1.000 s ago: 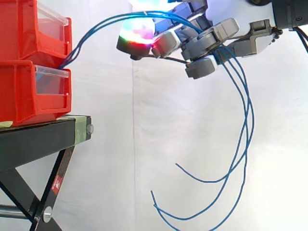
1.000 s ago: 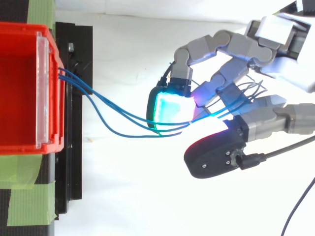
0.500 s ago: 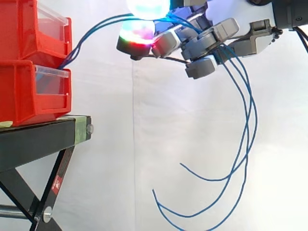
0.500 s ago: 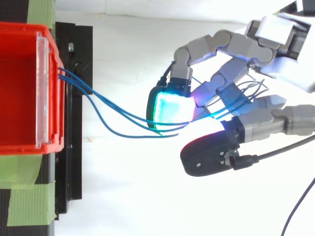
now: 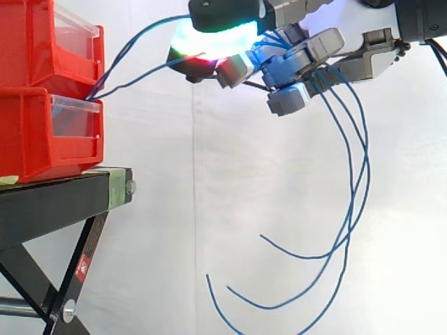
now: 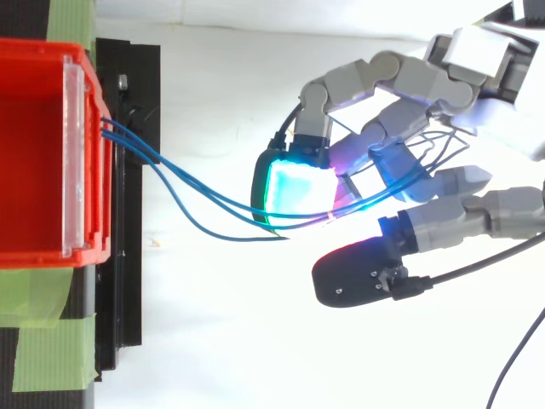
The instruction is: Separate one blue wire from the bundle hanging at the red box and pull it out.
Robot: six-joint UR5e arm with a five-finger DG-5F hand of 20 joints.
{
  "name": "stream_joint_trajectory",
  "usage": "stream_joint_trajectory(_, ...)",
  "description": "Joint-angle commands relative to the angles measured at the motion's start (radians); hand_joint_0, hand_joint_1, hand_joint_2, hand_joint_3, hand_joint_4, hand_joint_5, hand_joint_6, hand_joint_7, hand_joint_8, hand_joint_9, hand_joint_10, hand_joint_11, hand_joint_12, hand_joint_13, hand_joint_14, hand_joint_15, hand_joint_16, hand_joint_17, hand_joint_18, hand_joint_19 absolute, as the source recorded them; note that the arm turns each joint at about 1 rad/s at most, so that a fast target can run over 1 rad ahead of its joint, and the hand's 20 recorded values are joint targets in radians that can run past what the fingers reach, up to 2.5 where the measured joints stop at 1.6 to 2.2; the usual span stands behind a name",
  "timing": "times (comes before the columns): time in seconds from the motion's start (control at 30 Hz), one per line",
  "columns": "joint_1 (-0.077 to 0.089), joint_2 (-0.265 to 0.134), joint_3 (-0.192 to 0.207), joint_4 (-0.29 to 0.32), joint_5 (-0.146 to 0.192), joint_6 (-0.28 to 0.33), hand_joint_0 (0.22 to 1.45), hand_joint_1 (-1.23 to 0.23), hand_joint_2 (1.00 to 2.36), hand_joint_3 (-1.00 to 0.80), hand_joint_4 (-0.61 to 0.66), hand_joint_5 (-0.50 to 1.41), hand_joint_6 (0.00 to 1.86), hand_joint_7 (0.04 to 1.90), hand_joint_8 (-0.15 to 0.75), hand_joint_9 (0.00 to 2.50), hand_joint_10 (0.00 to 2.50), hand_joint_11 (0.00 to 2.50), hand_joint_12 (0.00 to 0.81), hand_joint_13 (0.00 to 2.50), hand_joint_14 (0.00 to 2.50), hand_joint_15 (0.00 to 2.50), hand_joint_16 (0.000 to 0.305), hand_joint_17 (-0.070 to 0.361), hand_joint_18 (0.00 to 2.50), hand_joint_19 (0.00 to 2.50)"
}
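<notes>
Several blue wires [image 6: 204,209] leave the gap between the two stacked red bins [image 5: 42,132] and run right into my hand [image 5: 307,59]. They pass between its curled fingers [image 6: 400,128] and across a cyan-glowing fingertip [image 6: 298,192]. Behind the hand the wires [image 5: 353,188] hang in long loops with loose ends low down. The thumb's black-backed pad [image 6: 358,277] stands apart from the other fingers. In the side view one wire arcs high toward the thumb pad [image 5: 223,17], while another runs lower to the red-glowing fingertip [image 5: 199,59].
The red bins [image 6: 34,153] sit on a black stand [image 5: 63,195] at the left, with green tape [image 6: 47,349] on its top. A white curtain hangs behind. The arm enters from the right edge.
The thumb pad has swung away from the other fingertips and up over them. The wires between bin and hand have spread apart, one dropping lower. The hanging ends swung left.
</notes>
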Motion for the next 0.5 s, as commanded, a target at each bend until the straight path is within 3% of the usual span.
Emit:
stream_joint_trajectory(0.0,0.000,0.000,0.000,-0.001,0.000,0.000,0.73,-0.92,1.01,-0.36,0.22,-0.26,0.84,1.08,0.326,0.80,0.01,1.65,0.343,0.99,2.09,1.13,0.047,0.105,0.94,1.44)
stream_joint_trajectory(0.13,0.000,0.000,0.000,0.001,0.000,0.000,0.59,-0.76,1.01,-0.44,0.26,-0.26,0.83,1.08,0.342,0.88,0.01,1.62,0.351,1.02,2.22,1.03,0.047,0.106,0.98,1.49)
stream_joint_trajectory(0.47,0.000,0.001,0.000,-0.001,0.000,0.000,0.58,-0.62,1.01,-0.42,0.27,-0.24,0.83,1.08,0.354,0.97,0.01,1.63,0.344,1.06,2.22,1.02,0.048,0.109,1.02,1.48)
